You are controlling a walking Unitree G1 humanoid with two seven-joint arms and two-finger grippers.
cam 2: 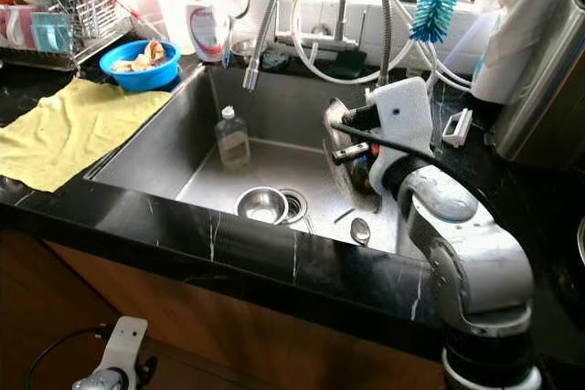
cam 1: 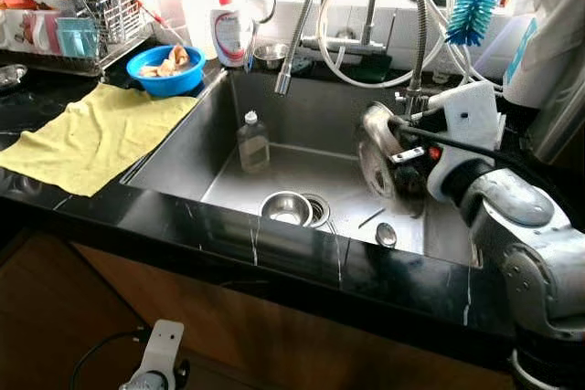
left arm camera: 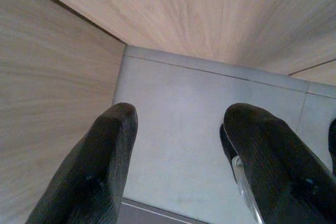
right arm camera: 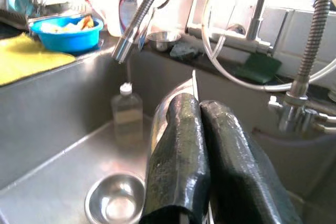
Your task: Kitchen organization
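A round steel plate (cam 1: 373, 154) stands on edge at the right side of the sink (cam 1: 183, 148). My right gripper (right arm camera: 199, 106) is shut on its rim, and the plate (right arm camera: 164, 109) shows just beyond the wet black fingers (right arm camera: 178, 156). On the sink floor lie a small steel bowl (cam 1: 286, 207) by the drain and a spoon (cam 1: 386, 235). A clear bottle (cam 1: 253, 141) stands upright under the faucet (cam 1: 297, 34). My left gripper (left arm camera: 178, 124) hangs open beside the wooden cabinet, low over the floor, with nothing between its fingers.
A yellow cloth (cam 1: 91, 134) lies on the black counter left of the sink. Behind it are a blue bowl (cam 1: 165, 68) with food scraps, a dish rack (cam 1: 91, 15) and a soap bottle (cam 1: 228, 29). A blue brush (cam 1: 473, 11) hangs at the back right.
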